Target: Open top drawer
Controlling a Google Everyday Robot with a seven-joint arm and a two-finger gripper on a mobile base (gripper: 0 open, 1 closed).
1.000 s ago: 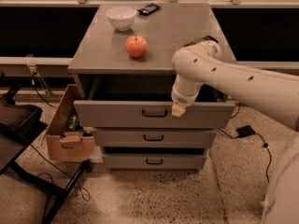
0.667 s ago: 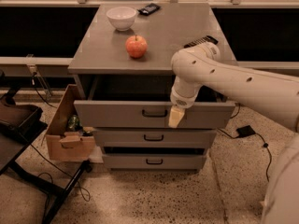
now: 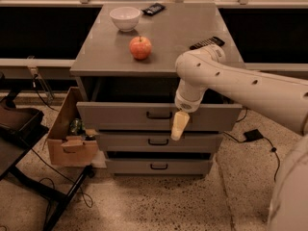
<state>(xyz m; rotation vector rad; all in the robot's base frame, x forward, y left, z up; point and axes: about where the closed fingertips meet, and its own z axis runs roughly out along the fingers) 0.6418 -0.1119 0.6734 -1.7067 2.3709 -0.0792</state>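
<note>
The top drawer [image 3: 120, 117] of the grey cabinet stands pulled partly out, its wide front well forward of the cabinet top, with a dark gap behind it. Its small dark bar handle [image 3: 159, 114] sits at the centre of the front. My gripper [image 3: 179, 125] hangs pointing down in front of the drawer front, just right of the handle and a little below it, its tip over the drawer's lower edge. It is not on the handle. The two shorter drawers, middle [image 3: 125, 142] and bottom [image 3: 130, 166], are below.
On the cabinet top [image 3: 96, 52] are a red apple [image 3: 140, 47], a white bowl [image 3: 125, 18], a dark remote [image 3: 207, 43] and a black item [image 3: 154, 8]. A cardboard box [image 3: 67, 134] stands left of the cabinet, with a black stand [image 3: 29, 177] beyond it. A power adapter [image 3: 252, 135] and cable lie on the floor to the right.
My gripper has opened wider while staying nearly in place at the top drawer's front. The drawer has not visibly moved.
</note>
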